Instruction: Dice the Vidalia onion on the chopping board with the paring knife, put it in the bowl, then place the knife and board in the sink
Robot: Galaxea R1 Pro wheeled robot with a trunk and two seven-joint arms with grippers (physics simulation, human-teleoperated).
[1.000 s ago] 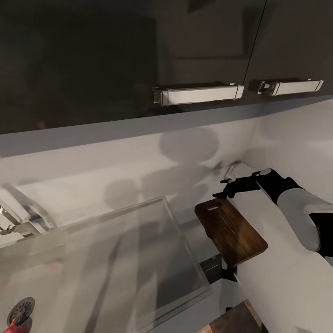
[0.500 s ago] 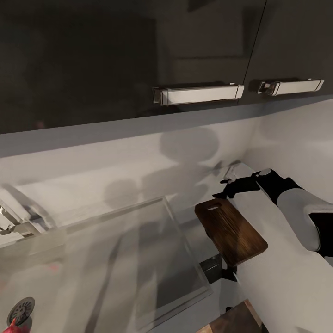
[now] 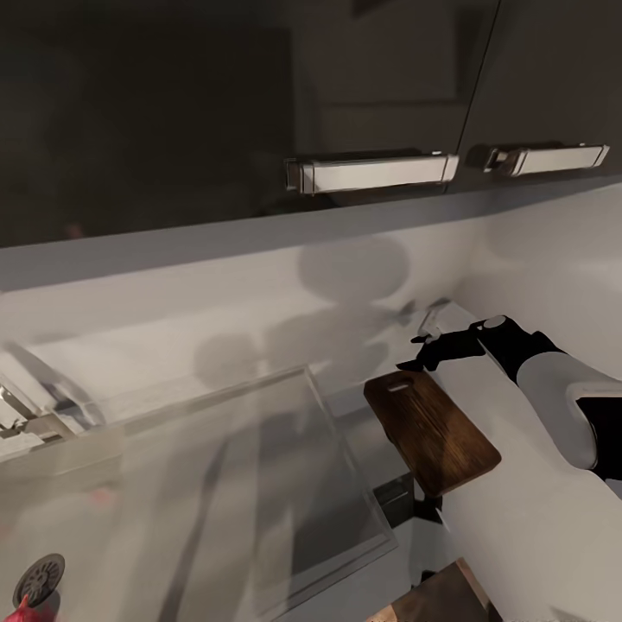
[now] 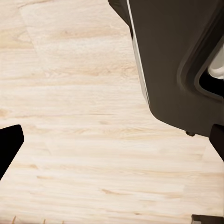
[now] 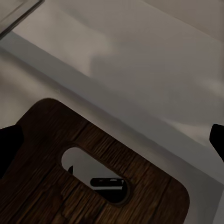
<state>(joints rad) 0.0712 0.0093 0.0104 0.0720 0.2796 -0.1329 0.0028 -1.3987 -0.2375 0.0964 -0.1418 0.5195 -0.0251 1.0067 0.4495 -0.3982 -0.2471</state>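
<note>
The dark brown chopping board [image 3: 429, 432] lies on the grey countertop [image 3: 527, 518] just right of the sink [image 3: 216, 484], handle hole toward the wall. My right gripper [image 3: 423, 356] hovers at that end, open. In the right wrist view the chopping board [image 5: 51, 168] and its hole lie between the spread fingers [image 5: 9, 144] of the right gripper [image 5: 112, 140]. The pinkish-red Vidalia onion [image 3: 26, 610] peeks in beside the drain [image 3: 39, 580]. The left gripper [image 4: 112, 140] is open over pale wood floor. The paring knife and the bowl are out of view.
Glossy black upper cabinets [image 3: 216, 112] with chrome handles [image 3: 371, 173] hang low over the worktop. The chrome tap [image 3: 39, 393] stands at the sink's far left. The white wall closes the corner behind my right arm [image 3: 561, 397]. The robot's dark base [image 4: 177, 60] shows in the left wrist view.
The head view has shifted very slightly. The board, the onion and the right arm stay where they were.
</note>
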